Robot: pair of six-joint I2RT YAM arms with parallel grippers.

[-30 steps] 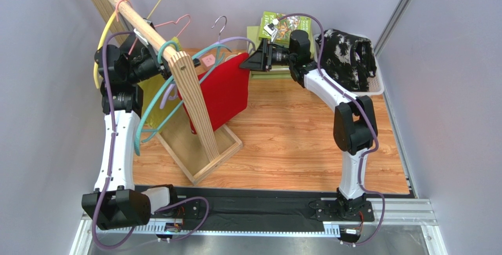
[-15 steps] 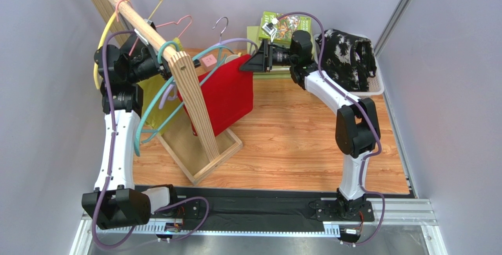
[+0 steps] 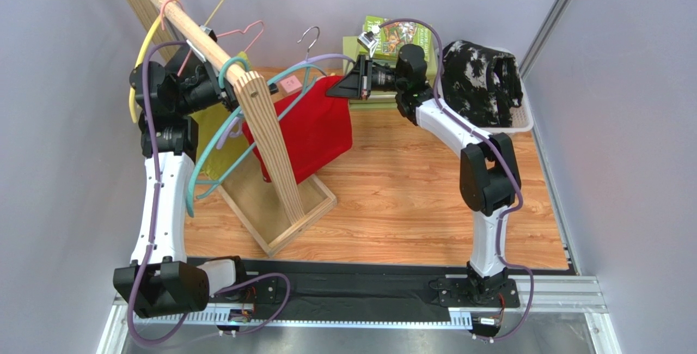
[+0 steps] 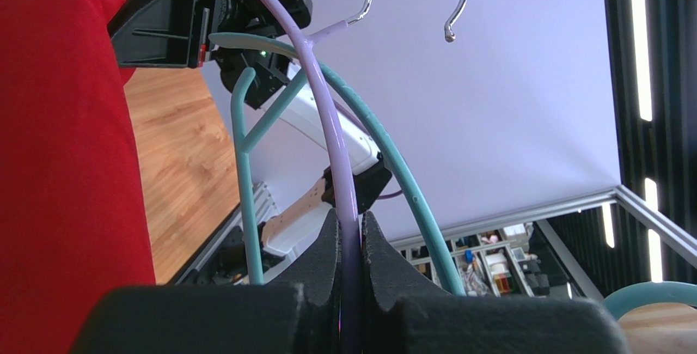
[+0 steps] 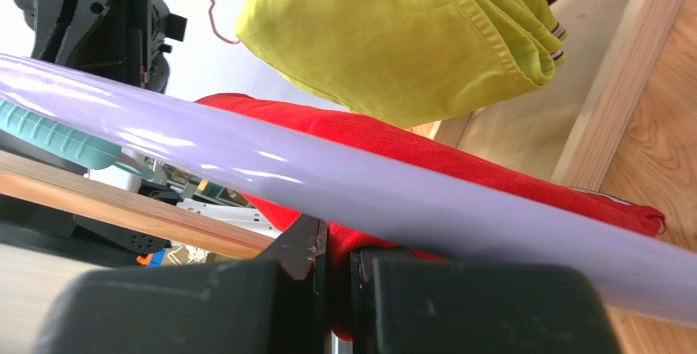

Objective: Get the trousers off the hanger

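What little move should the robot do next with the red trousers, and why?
Probably draw the right pincer back toward its own side, sliding the red trousers off the hanger. That pincer looks shut on the red cloth just under the lilac bar. The left pincer pinches the hanger, which should steady it.

Cannot follow the wooden rack past the overhead view's top edge. Behind it, cannot see the fingertips of the left gripper, most of the yellow garment or the near edge of the red trousers. Right of the rack, sees only part of the green books behind the right arm. From the right wrist, beside the rack's base, cannot trace the lavender hanger past either edge, nor judge the depth of red cloth between the fingers of the right gripper.
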